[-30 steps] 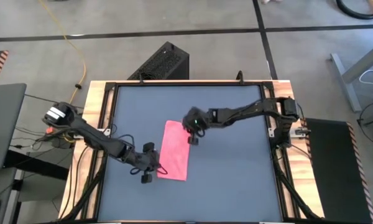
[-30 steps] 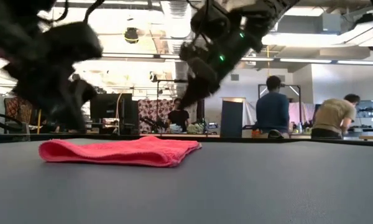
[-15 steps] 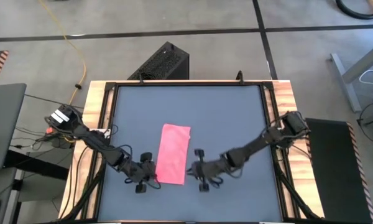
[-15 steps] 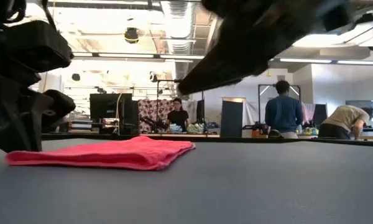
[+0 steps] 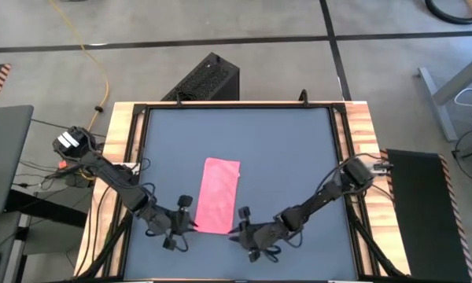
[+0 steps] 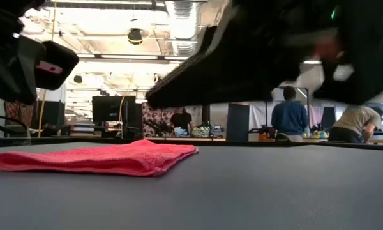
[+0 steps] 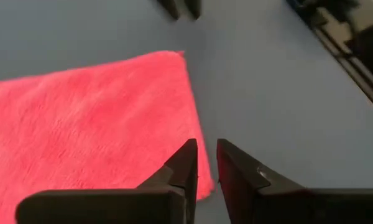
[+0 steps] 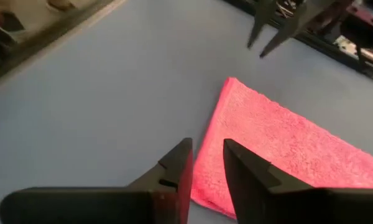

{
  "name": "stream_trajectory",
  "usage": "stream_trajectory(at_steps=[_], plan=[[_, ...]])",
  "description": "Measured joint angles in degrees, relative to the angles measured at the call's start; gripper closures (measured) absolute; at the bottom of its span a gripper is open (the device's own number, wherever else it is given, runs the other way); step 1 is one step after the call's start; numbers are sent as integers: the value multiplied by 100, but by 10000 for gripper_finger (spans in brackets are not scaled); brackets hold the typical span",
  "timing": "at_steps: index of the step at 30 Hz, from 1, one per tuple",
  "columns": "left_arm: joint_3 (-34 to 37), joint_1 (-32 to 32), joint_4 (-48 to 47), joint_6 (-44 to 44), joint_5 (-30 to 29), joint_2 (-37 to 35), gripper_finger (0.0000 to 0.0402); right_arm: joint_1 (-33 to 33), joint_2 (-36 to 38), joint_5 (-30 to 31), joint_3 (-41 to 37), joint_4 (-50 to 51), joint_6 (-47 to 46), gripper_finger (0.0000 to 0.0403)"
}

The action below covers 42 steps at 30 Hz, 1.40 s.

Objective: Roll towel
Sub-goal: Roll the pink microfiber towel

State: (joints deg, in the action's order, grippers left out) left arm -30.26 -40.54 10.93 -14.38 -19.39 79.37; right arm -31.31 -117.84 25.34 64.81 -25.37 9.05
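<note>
The pink towel (image 5: 220,195) lies flat on the dark grey tabletop as a narrow folded strip running from far to near; it also shows in the low view (image 6: 96,158). My left gripper (image 5: 181,218) hovers by the towel's near left corner (image 7: 196,180), its fingers a narrow gap apart. My right gripper (image 5: 240,226) hovers by the near right corner (image 8: 205,196), also with a narrow gap. Both are empty and above the cloth, as the low view shows.
The tabletop (image 5: 299,157) is bare grey around the towel, framed by black rails (image 5: 118,157). A black box (image 5: 208,79) stands on the floor beyond the far edge. People (image 6: 290,115) work in the room behind the table.
My right gripper has swung from the towel's far right corner toward the table's near edge, down to the near right corner. My left gripper has gone a little toward the near edge. The towel's near end has slid slightly toward the table's left.
</note>
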Motion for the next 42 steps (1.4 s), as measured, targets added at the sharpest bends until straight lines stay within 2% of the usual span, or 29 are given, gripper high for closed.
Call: stream_trajectory(at_steps=[4,8,12,17,25,30,34,38,42], plan=[[-4,-69,200,167,6,166,318,35,-243,28,372,319,132,250],[-3,-84,305,117,5,363,281,35,-256,4,662,1133,1,217],[-2,-89,328,92,-12,629,248,33,-256,-55,709,1476,-3,193],[0,-91,521,167,-114,1036,227,82,-256,-99,711,1645,47,187],[-9,-94,767,-59,-122,1669,226,220,-427,-299,729,1782,134,197],[-17,-93,708,-387,-120,1694,227,262,-570,-153,735,1747,98,219],[-20,-93,643,-605,-125,1690,246,256,-580,-149,740,1841,-286,264],[-22,-87,463,-851,-241,1690,289,241,-590,-153,735,1902,-787,330],[-19,-35,360,-1160,-309,1690,349,239,-594,-146,733,1958,-1329,383]])
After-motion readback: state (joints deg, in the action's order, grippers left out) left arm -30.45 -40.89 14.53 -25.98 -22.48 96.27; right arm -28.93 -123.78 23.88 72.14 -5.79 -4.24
